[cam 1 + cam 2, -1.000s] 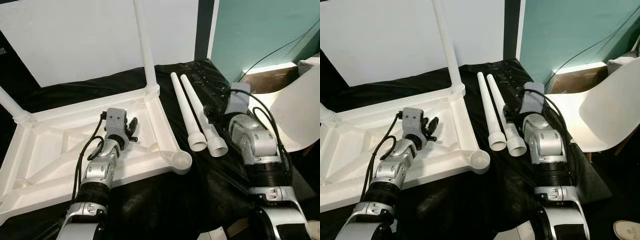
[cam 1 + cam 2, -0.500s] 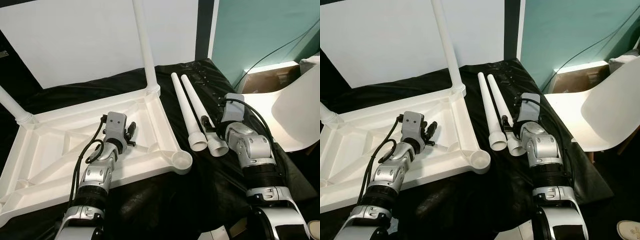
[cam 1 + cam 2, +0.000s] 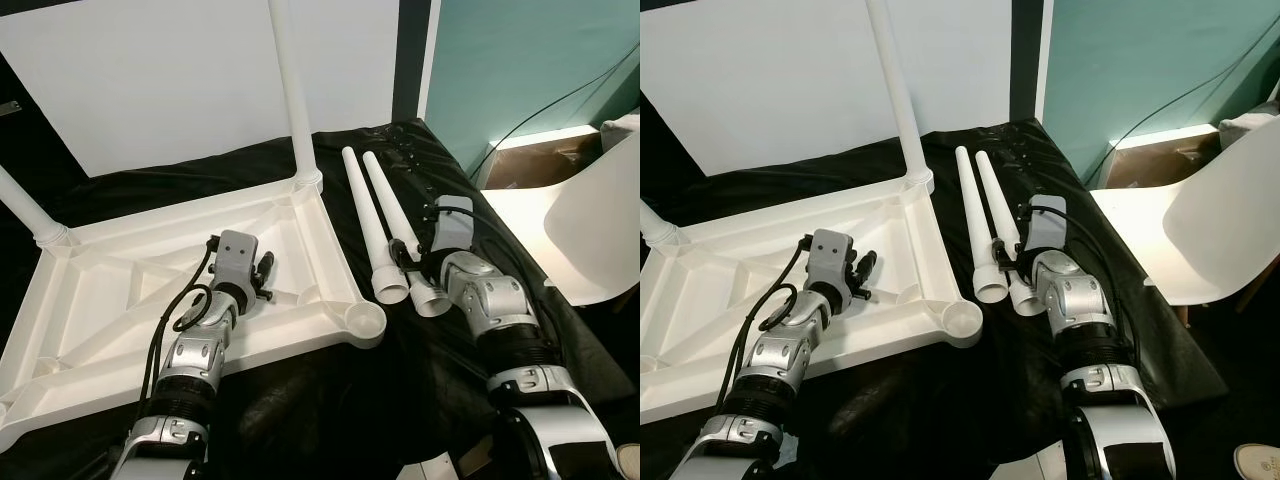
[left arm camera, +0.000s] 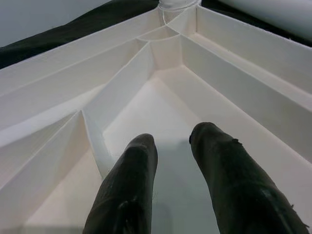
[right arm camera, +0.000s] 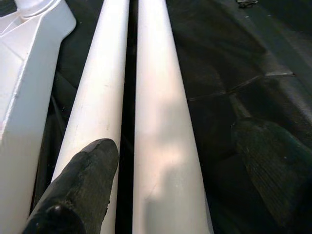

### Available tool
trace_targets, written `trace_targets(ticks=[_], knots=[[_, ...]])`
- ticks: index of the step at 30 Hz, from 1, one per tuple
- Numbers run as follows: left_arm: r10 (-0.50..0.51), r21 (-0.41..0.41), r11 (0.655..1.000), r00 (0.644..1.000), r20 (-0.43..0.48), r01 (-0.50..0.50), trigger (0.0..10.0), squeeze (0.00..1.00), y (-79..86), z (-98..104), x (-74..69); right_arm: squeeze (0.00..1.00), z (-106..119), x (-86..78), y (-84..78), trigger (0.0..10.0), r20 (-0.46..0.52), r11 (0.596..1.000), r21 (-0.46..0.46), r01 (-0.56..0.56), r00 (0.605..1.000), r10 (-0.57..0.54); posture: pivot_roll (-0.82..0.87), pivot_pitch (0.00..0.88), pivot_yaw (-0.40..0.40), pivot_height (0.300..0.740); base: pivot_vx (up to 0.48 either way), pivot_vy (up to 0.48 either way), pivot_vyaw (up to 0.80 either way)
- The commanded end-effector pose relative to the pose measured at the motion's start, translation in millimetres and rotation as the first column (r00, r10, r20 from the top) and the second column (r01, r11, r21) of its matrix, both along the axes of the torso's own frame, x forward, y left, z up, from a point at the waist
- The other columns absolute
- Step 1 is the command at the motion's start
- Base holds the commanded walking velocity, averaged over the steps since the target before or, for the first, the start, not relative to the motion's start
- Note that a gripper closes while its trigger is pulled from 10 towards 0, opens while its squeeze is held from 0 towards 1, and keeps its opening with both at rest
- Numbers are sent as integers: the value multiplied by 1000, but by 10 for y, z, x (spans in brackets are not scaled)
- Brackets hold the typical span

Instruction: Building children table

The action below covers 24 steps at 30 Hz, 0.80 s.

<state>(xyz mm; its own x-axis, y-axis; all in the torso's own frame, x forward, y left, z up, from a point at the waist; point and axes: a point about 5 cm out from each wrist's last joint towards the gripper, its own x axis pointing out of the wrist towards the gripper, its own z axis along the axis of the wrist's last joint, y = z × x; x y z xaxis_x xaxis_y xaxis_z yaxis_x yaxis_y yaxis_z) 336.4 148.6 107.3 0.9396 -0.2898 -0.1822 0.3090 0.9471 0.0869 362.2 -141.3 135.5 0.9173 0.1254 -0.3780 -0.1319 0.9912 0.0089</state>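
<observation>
An upturned white table top (image 3: 110, 290) lies on a black cloth, with one leg (image 3: 290, 90) standing in its far right corner and another (image 3: 22, 205) in its far left corner. Its near right socket (image 3: 363, 322) is empty. Two loose white legs (image 3: 372, 215) (image 3: 402, 228) lie side by side on the cloth to the right. My right gripper (image 5: 170, 161) is open astride the right-hand loose leg (image 5: 161, 122), one finger (image 5: 83, 180) resting on the left-hand leg. My left gripper (image 4: 173, 141) hovers over the table's ribbed underside, slightly open and holding nothing.
A white chair (image 3: 600, 220) stands at the right, close to my right arm. A white board (image 3: 150, 80) leans behind the table top and a teal wall (image 3: 520, 60) rises at the back right. A cardboard box (image 3: 530, 165) and a cable lie on the floor there.
My right arm has swung left and slightly back, bringing its open fingers over the thick end of the loose legs. The left arm has hardly moved.
</observation>
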Motion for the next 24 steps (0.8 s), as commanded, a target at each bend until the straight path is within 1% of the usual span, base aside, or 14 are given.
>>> trace_targets(ticks=[1,8,15,17,18,20,24], knots=[[32,21,999,999,-5,-32,10000,0,23,-29,-15,0,-247,-64,42,10000,-106,1000,-7,-23,994,22,-30,0,78,740,0,0,0],[19,36,999,1000,-7,-19,10000,0,4,-40,-22,0,-300,-50,51,10000,-121,999,-20,-31,992,29,-20,0,75,740,0,0,0],[5,21,1000,1000,-12,-5,10000,0,-21,-44,-39,0,-365,-55,83,10000,-145,999,-18,-49,988,46,-12,0,77,740,0,0,0],[-2,21,1000,1000,-19,2,10000,0,-40,-58,-49,0,-390,-56,99,10000,-157,998,-20,-56,986,52,-8,0,77,740,0,0,0],[-9,22,1000,1000,-23,9,10000,0,-58,-64,-56,0,-426,-64,107,10000,-185,999,-6,-50,982,48,-5,0,77,740,0,0,0],[-13,26,1000,1000,-28,13,10000,0,-74,-69,-58,0,-460,-67,106,10000,-209,999,4,-44,977,44,-2,0,70,740,0,0,0],[-4,34,999,999,-32,5,10000,0,-62,-81,-61,0,-471,-64,98,10000,-216,999,0,-42,975,42,-2,0,67,740,0,0,0]])
